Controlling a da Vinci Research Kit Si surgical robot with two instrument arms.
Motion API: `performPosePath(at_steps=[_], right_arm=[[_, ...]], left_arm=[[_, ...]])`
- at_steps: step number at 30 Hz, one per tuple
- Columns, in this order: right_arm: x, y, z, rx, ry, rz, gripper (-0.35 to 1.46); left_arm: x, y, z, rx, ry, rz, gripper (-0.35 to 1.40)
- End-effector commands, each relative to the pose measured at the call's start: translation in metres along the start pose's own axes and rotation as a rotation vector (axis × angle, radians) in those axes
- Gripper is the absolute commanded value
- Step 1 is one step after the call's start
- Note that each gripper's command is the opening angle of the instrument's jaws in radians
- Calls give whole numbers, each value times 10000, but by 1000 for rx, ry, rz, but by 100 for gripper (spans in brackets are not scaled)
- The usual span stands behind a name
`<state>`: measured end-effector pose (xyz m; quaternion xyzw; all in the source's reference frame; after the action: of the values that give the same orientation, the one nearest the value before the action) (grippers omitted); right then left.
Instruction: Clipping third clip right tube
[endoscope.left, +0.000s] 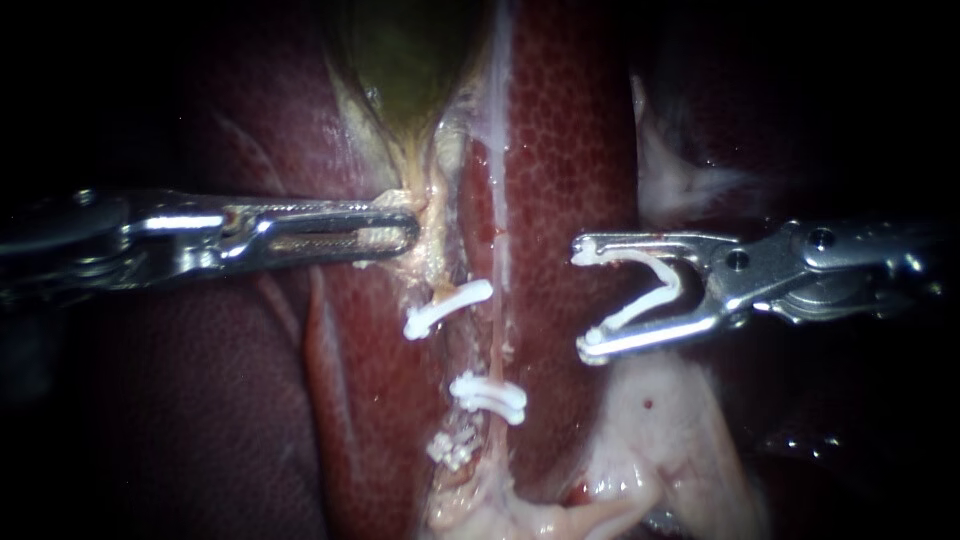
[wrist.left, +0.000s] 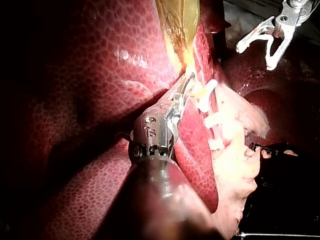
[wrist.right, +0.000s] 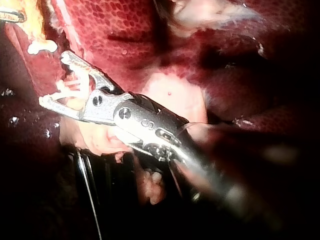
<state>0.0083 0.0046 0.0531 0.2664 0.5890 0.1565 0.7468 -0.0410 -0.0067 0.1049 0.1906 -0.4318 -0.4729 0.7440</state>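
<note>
The right instrument (endoscope.left: 588, 298), a slim steel shaft entering from the right, holds its two jaws spread wide. They grip an open white plastic V-shaped clip (endoscope.left: 668, 285) between them, one arm of the clip seated along each jaw. This loaded clip hovers over the liver, apart from the tubes and to their right. It sits at about the level of the bare stretch of the right tube (endoscope.left: 497, 335), a thin pale pink strand running down the middle of the field. The left instrument (endoscope.left: 405, 228), a steel shaft with slotted jaws coming in from the left, has its jaws closed on a fold of pale yellowish tissue (endoscope.left: 432, 235) just under the gallbladder. Lower on the right tube, two closed white clips lie side by side across it. Another closed white clip (endoscope.left: 448, 308) sits tilted on the tube just to the left and higher up. A small ribbed whitish clip (endoscope.left: 452, 448) lies lower still on that left side. Glistening pale pink tissue (endoscope.left: 650, 420) spreads beneath the right instrument. Behind everything lies the mottled dark red liver (endoscope.left: 570, 150). At the far end the olive-green gallbladder (endoscope.left: 405, 60) narrows down toward the left instrument's jaws.
</note>
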Motion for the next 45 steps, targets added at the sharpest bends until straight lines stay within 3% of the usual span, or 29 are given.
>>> performPosePath(at_steps=[1,5,11,21,27,34,39,45], right_arm=[[0,0,0,0,0,0,60],[0,1,0,-1,0,0,60],[0,1,0,-1,0,0,60],[0,1,1,-1,0,0,60],[0,1,1,-1,0,1,60],[-3,2,3,-2,0,-1,60],[-20,4,10,-6,-2,-10,60],[-62,15,32,-10,-22,21,60]], left_arm=[[0,0,0,0,0,0,-35],[-3,1,-5,4,2,-1,-35],[-25,11,-37,-9,2,-10,-35],[-64,19,-89,-29,-52,-38,-35],[-73,20,-102,-34,-64,-40,-35],[-72,21,-103,-35,-64,-40,-35],[-71,20,-103,-36,-65,-40,-35],[-71,20,-103,-36,-65,-40,-35]])
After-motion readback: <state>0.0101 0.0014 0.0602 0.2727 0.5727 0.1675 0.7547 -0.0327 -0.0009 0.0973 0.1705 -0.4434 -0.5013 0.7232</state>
